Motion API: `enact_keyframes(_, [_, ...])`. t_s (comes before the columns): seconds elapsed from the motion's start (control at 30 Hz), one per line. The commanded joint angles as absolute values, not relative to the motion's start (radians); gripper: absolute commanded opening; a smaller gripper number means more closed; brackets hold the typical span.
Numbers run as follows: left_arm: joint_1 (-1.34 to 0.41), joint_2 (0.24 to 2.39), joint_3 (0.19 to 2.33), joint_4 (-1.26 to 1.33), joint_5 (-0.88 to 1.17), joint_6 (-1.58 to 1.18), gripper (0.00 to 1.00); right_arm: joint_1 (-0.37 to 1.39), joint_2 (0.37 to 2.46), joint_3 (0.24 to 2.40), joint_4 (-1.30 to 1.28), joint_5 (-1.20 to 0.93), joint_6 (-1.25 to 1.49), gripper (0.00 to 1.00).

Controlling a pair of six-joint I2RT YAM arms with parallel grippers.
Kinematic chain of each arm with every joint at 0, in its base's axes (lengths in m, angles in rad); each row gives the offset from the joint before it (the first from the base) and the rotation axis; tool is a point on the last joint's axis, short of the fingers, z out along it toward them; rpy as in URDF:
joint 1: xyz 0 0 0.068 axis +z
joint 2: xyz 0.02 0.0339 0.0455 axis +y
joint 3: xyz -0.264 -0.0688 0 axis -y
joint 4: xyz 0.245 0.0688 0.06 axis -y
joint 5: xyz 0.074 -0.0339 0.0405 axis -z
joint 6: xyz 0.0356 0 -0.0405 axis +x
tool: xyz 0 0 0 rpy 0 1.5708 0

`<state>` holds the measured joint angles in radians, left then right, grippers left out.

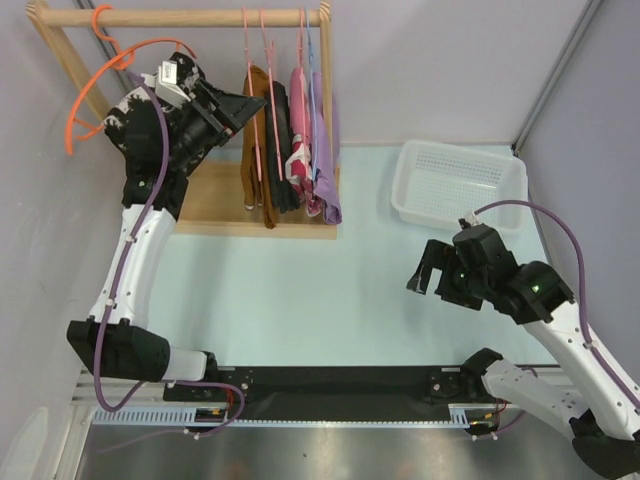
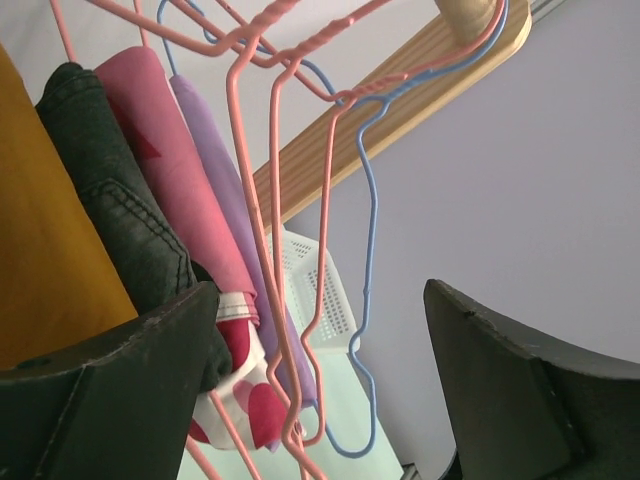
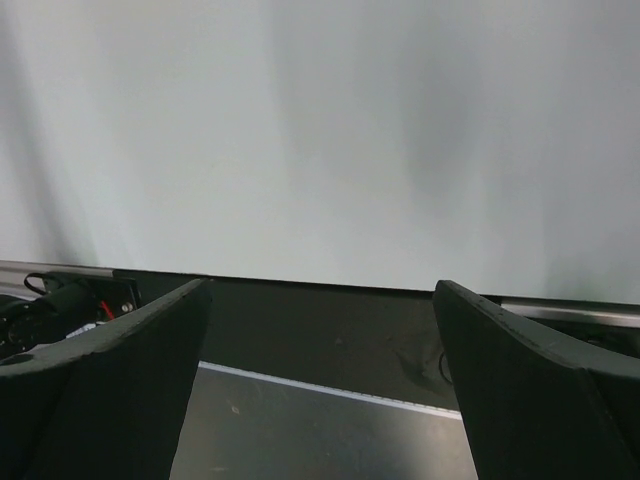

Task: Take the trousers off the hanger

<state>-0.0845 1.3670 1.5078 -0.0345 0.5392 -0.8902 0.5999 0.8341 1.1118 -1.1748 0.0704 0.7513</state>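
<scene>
Trousers: the trousers [image 1: 258, 140] hang folded over the hanger [image 1: 247, 55] under the wooden rail [image 1: 180, 17]. They are the outermost garment of the bunch crowded at one end of the rail, on the side facing the rail's middle.
Left jaws: apart and gripping nothing, raised on the left arm [image 1: 140, 250] to just below the rail and close against the bunch. In the wrist view the ochre cloth sits outside one finger [image 2: 120, 390], and the gap frames other hangers' wires and the lilac garment [image 2: 215, 190].
Right jaws: apart and empty, well away from the rail, well above the worktop [image 1: 300, 290].
Risk, wrong catch: closing here would probably pinch a neighbouring wire, the pink garment [image 2: 170, 160] or the lilac garment, since the gap points past the trousers.
Risk, tangle: the hooks hang close together on the rail, so a pull could drag several hangers along it or unhook one.
Risk, drop: if tugged by one edge, the cloth may slip off and fall below the rail, far from the right jaws.
</scene>
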Motion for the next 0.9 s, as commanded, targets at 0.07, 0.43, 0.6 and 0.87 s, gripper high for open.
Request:
enact_keyframes(0.07, [-0.077,1.413,1.580,0.072,0.563,-0.936,0.86,0.575,0.712,1.174,-1.132,0.175,0.721,1.00])
enact_keyframes(0.43, [-0.068,1.531,1.652,0.095,0.587,-0.963,0.73,0.561,0.805,1.190,-1.227,0.187,0.655,0.98])
enact_keyframes(0.6, [-0.063,1.563,1.674,0.115,0.597,-0.971,0.62,0.558,0.795,1.207,-1.215,0.210,0.664,1.00])
enact_keyframes(0.87, [-0.048,1.600,1.713,0.133,0.612,-0.983,0.43,0.555,0.885,1.215,-1.275,0.252,0.631,1.00])
